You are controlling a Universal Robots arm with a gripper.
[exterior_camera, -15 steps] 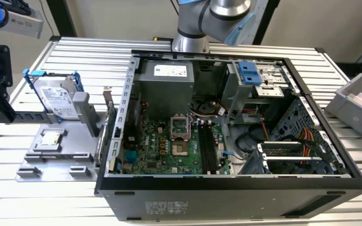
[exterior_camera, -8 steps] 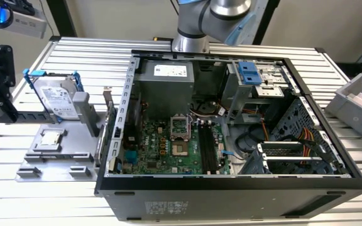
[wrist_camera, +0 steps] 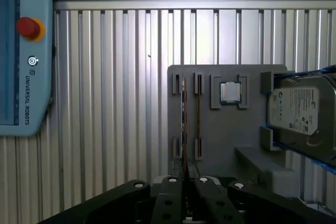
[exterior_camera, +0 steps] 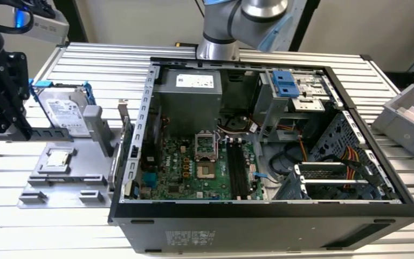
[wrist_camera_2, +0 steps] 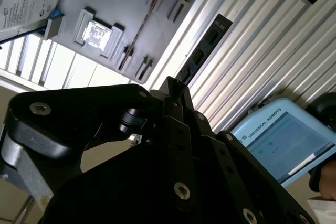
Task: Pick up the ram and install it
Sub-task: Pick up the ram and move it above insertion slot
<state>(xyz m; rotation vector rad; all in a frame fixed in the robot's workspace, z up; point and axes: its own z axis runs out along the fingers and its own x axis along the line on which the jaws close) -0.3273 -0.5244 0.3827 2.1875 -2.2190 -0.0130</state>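
Logged gripper [wrist_camera_2: 174, 86] clamped on the ram [wrist_camera_2: 206, 50], stick held edge-on near the grey tray [wrist_camera: 226, 135]; judged pick-up in hand, install not yet done, needing square lengthwise alignment over the motherboard slots [exterior_camera: 236, 170], well apart from that tray.

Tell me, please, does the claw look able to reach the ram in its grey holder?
It already has: the claw holds the ram, lifted out of the grey holder with nothing covering it.

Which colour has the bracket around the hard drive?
The bracket is blue; the exterior view shows it best.
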